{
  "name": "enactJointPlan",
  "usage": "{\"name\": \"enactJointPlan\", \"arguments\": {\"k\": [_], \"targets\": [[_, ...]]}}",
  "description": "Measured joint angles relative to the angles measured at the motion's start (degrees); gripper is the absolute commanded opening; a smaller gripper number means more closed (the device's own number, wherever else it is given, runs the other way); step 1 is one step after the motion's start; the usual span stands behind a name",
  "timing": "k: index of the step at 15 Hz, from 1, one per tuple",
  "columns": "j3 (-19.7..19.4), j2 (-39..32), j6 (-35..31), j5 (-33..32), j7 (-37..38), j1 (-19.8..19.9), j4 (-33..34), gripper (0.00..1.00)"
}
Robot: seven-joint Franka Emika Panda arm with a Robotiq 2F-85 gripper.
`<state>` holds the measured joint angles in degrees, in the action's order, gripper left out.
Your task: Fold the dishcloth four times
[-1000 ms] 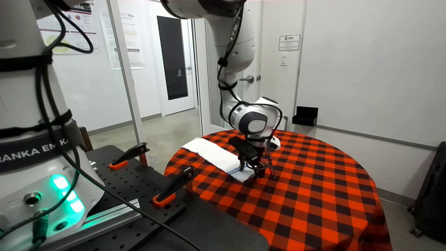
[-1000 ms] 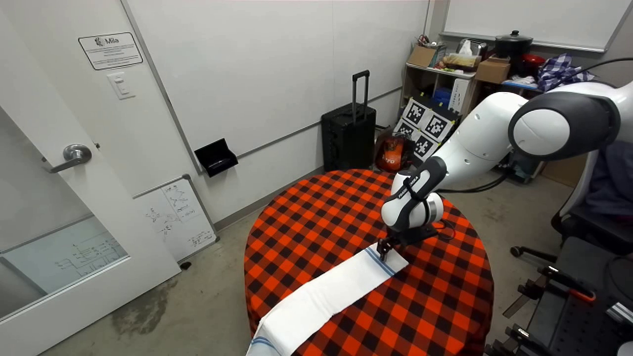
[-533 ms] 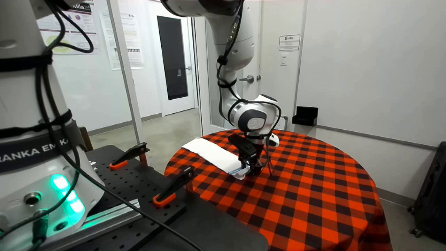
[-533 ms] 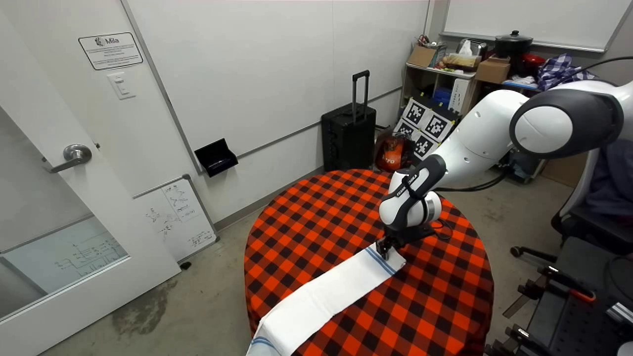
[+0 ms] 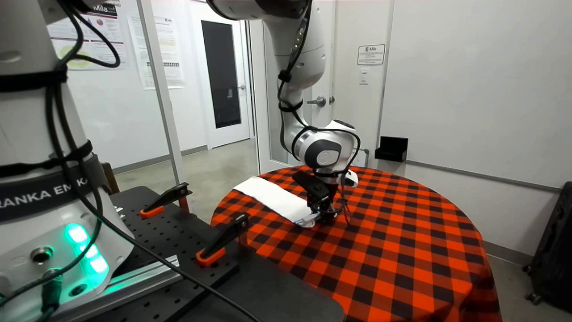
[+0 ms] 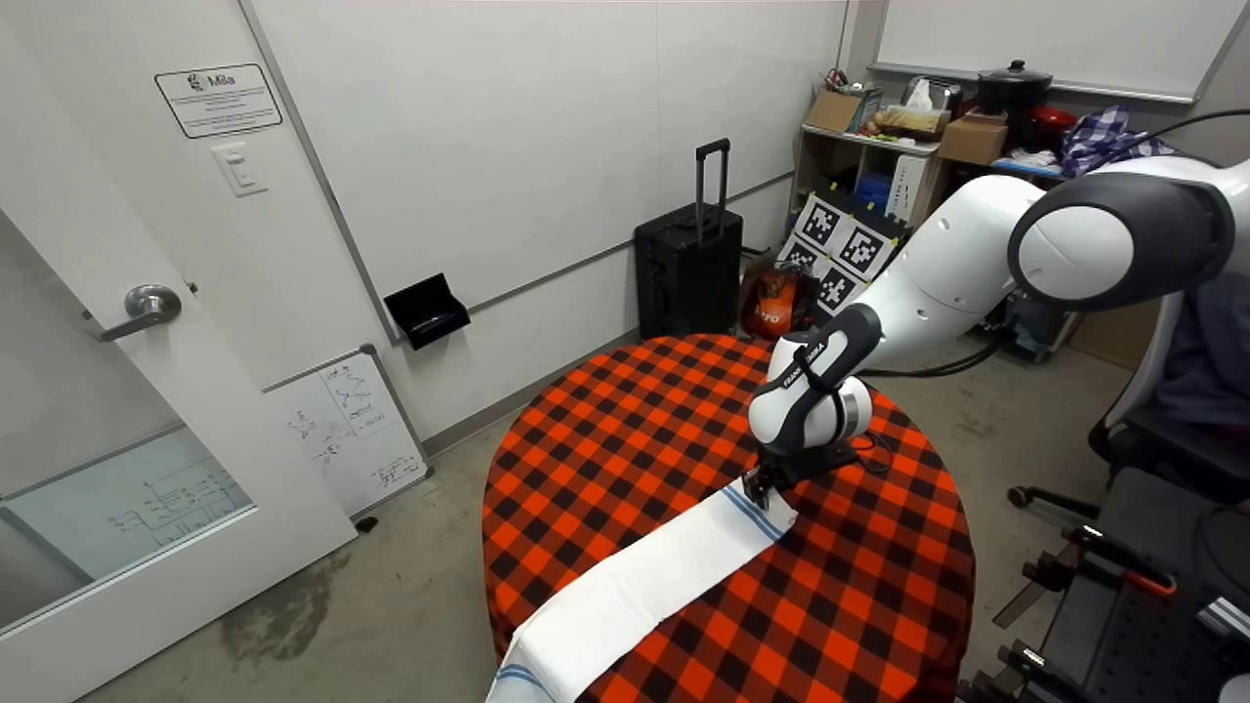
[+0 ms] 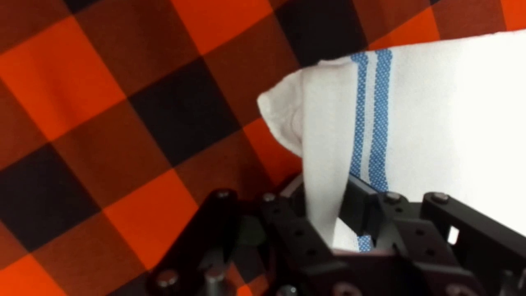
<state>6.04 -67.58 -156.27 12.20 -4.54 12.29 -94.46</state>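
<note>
you have two clamps [image 5: 225, 236] at lower left in an exterior view, the nearer masking some checked tablecloth [image 5: 393, 250]. in an exterior view a suitcase [image 6: 688, 273] stands upper centre, the dishcloth [image 6: 654, 576] lies lower centre; your gripper [image 7: 326, 191] pinches its upper striped end, flat a second ago, now gathered.

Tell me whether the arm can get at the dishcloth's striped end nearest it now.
Probably yes: the tool straddles a fold of the dishcloth beside the stripes, and nothing visible blocks it.
</note>
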Motion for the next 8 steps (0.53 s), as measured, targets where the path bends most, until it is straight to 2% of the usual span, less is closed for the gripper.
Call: {"name": "enactJointPlan", "arguments": {"k": [8], "targets": [[-2.2,6.3,-5.4,0.0,0.0,0.2,-5.8,0.03]]}}
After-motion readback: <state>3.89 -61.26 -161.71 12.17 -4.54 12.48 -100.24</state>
